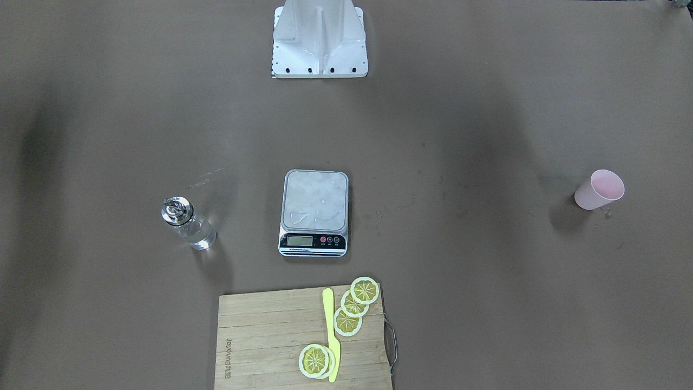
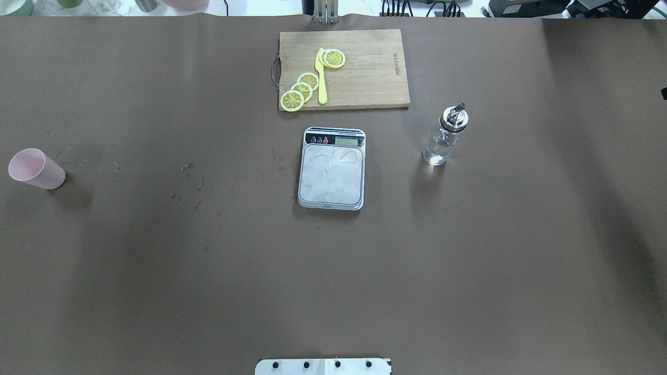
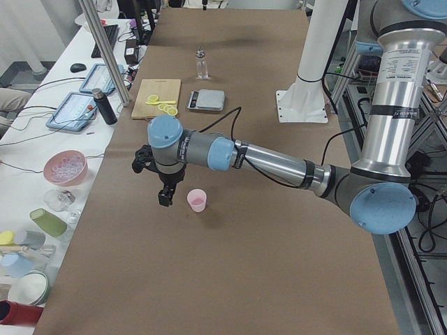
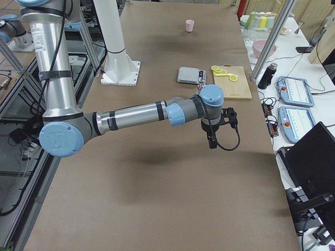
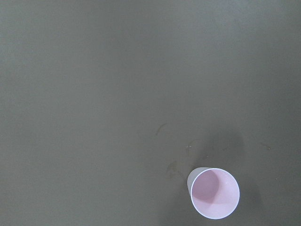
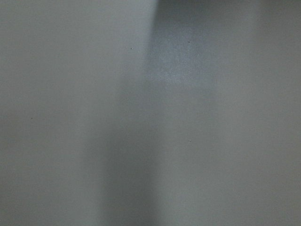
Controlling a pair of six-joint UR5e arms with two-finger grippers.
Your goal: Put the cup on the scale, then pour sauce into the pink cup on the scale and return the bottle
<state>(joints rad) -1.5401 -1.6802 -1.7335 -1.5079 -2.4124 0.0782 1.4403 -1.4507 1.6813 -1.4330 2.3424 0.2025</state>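
The pale pink cup (image 1: 599, 189) stands upright and empty on the brown table, far out on my left side (image 2: 35, 168). It also shows low right in the left wrist view (image 5: 214, 193). The scale (image 2: 332, 167) sits mid-table, its steel platform bare but for water streaks. The clear bottle (image 2: 446, 136) with the silver pourer stands upright to the scale's right, holding colourless liquid. My left gripper (image 3: 165, 197) hangs high and to one side of the cup (image 3: 198, 200), apart from it. My right gripper (image 4: 211, 142) hangs over bare table. I cannot tell whether either is open or shut.
A wooden cutting board (image 2: 375, 73) with lemon slices (image 2: 303, 89) and a yellow knife (image 2: 321, 75) lies beyond the scale. The robot's white base (image 1: 319, 43) stands at the table's near edge. A bench with bowls and tablets runs along the table's far edge.
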